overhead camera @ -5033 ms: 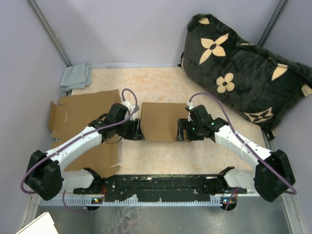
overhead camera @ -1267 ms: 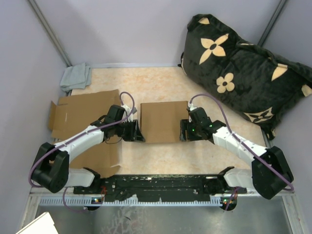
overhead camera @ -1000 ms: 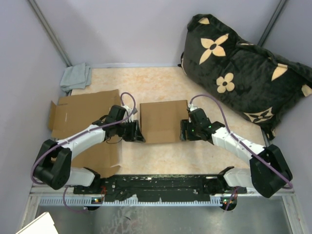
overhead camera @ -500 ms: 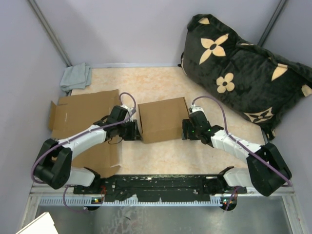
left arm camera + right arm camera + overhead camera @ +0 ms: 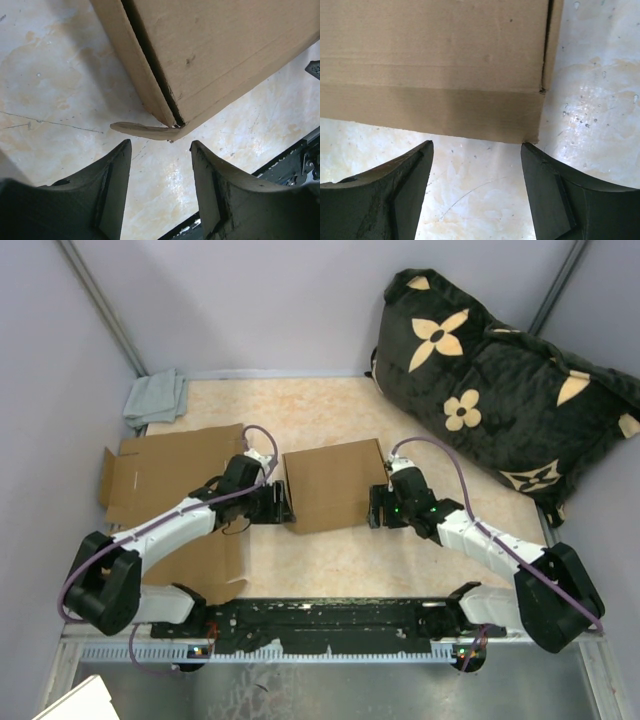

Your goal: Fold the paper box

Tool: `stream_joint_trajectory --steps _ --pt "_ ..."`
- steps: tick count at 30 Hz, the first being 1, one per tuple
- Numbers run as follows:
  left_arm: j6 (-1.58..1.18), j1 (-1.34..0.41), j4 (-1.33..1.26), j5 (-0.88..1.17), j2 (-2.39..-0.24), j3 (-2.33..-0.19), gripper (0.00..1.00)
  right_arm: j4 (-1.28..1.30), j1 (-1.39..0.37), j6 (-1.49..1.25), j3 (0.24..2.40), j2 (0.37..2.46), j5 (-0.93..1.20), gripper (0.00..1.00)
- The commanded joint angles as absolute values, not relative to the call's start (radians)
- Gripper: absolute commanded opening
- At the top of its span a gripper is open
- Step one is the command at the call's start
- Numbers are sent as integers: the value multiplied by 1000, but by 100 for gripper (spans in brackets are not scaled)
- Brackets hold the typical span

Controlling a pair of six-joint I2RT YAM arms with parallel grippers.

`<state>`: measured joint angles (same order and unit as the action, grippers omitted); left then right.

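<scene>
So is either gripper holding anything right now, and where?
Nothing is held. The left gripper and right gripper are both open beside the box, with nothing between their fingers.

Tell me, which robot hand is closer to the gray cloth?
Left. The left gripper is left of the box, toward the gray cloth; the right gripper is at the right side of the box.

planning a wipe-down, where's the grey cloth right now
In the top view the cloth lies at the far left corner of the table, just beyond the flat cardboard beside the left arm.
</scene>
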<state>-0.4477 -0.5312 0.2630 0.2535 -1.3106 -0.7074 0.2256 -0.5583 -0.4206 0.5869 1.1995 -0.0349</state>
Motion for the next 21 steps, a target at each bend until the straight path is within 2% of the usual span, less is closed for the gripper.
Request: stream_joint_trajectory --steps 1,4,6,9,15,21 --pt "-430 -540 227 260 -1341 -715 58 182 -565 -396 599 1174 22 71" --pt "-429 -544 223 261 -1348 -716 58 189 -565 -402 597 1169 -14 74" --pt "-428 -547 215 262 -1345 -711 58 205 -563 -417 600 1161 -71 81" --pt "-428 -549 200 268 -1349 -709 58 218 -558 -423 606 1146 -125 87" --pt "-432 -554 162 299 -1386 -707 58 148 -520 -419 594 1165 -125 88" --pt "-430 -555 128 330 -1424 -707 58 44 -510 -413 586 1235 5 85"
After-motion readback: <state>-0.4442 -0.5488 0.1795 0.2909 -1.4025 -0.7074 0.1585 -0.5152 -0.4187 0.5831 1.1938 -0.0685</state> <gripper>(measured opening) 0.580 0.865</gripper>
